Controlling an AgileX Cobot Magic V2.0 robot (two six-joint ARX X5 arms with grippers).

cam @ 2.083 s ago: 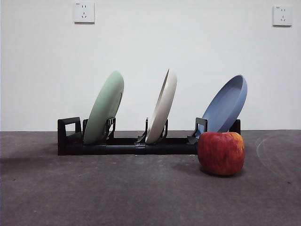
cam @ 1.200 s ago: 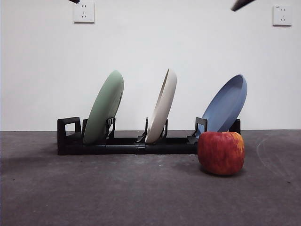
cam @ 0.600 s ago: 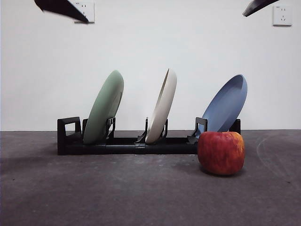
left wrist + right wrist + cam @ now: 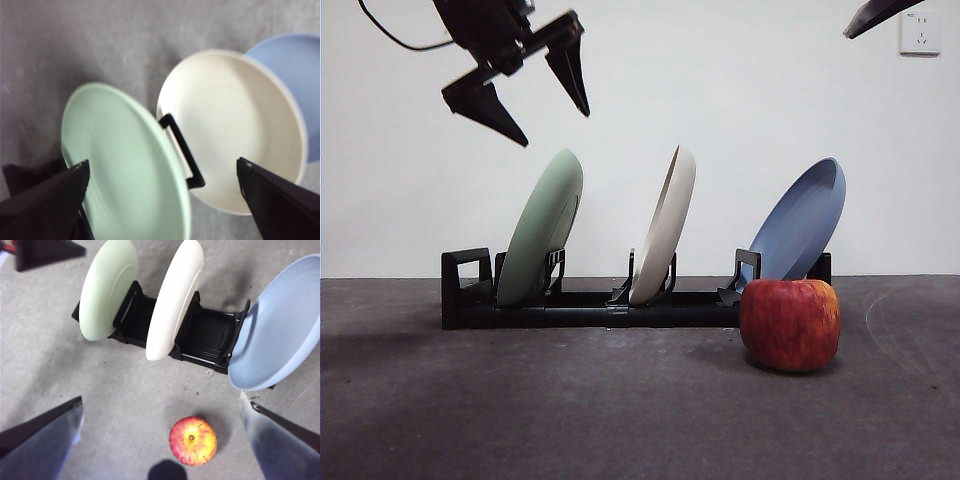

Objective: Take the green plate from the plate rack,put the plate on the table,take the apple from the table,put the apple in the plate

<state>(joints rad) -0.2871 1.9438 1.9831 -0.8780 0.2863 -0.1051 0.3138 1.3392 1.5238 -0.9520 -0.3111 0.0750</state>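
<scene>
A: Green plate (image 4: 542, 230) stands in the plate rack (image 4: 465, 290), at the end with the square loop, leaning like its neighbours.

B: And the left gripper (image 4: 535, 98)?

A: In the air above that plate's upper rim, not touching it. Its jaws are spread wide and grip nothing. From the left wrist view the green plate (image 4: 125, 165) lies between the two jaws, with the cream plate (image 4: 235, 135) just beside it and the blue plate (image 4: 295, 75) beyond.

B: The right gripper (image 4: 160, 440)?

A: High up; in the front view only a dark tip shows at a top corner. Its jaws are also apart and hold nothing, and its wrist view looks down on the rack and the apple (image 4: 193, 441).

B: Where is the apple?

A: On the bench (image 4: 570, 410), stem up, in front of the rack's end where the blue plate (image 4: 805, 222) leans. From the front view the apple (image 4: 790, 325) overlaps that end of the rack; from above it sits apart from it.
</scene>
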